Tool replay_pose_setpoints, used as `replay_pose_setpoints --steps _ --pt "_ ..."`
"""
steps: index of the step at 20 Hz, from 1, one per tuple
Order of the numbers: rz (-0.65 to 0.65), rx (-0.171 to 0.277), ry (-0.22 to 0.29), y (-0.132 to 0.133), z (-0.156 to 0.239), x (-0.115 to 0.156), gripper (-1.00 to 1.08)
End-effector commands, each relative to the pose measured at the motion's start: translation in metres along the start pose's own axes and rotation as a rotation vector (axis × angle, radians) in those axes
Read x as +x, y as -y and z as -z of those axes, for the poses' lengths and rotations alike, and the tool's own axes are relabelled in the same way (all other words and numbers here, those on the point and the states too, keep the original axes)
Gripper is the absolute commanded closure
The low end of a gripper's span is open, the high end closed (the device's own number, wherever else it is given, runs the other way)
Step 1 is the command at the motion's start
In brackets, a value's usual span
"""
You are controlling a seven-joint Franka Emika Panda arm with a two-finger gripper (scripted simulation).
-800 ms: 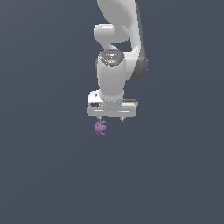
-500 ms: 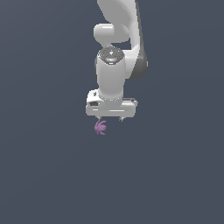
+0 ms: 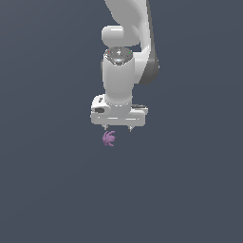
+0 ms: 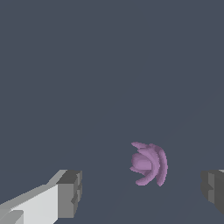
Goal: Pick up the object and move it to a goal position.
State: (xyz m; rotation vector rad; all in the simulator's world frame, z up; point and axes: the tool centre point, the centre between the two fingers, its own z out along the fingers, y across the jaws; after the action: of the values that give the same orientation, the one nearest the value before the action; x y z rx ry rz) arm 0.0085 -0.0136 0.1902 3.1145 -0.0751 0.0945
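Big white arm (image 3: 124,66) fills the upper centre of the exterior view, coming down from the top edge w/ its wrist pointing straight down over a plain dark grey floor (image 3: 47,190). Below it the gripper (image 3: 117,129) hangs around mid-frame, only two short finger stubs showing under the flat palm bar. In the wrist view the fingers (image 4: 70,192) sit at the lower left and lower right corners, spread wide w/ nothing between the pads, so it's empty-handed for now. The object (image 3: 109,138) is the smallest thing here: a pale purple spiky bit just below the gripper in the exterior view, slightly toward the frame's left of centre; in the wrist view (image 4: 149,163) it's lower right of centre, inside the gap but closer to the right-hand finger than the left one. Can't tell from either shot whether it's resting on the floor, though it looks so. My guess on handling: very light, rigid, prob. not fragile, but those curved lobes give no flat faces, so pads could land on tips and make it twist or pop out. Best bet imo is to centre over it first, then close across the rounded core at the middle rather than the outer spikes. No goal marker visible anywhere.
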Motion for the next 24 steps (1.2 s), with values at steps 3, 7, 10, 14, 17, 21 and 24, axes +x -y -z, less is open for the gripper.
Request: replay_pose_setpoints --steps 3,7,10,14,17,21,24 --pt "-0.013 0.004 0.011 -0.009 -0.018 -0.007 -0.92" --pt "-0.034 0.011 0.029 -0.024 -0.046 -0.019 -0.92" --pt "-0.053 0.016 0.044 -0.037 -0.07 -0.031 -0.92" --pt "-0.071 0.02 0.056 -0.049 -0.09 -0.043 -0.92" --pt "-0.078 0.021 0.061 -0.053 -0.098 -0.048 -0.92" --pt "-0.078 0.02 0.062 -0.053 -0.098 -0.048 -0.92" --pt "-0.078 0.02 0.062 -0.053 -0.103 -0.049 -0.92"
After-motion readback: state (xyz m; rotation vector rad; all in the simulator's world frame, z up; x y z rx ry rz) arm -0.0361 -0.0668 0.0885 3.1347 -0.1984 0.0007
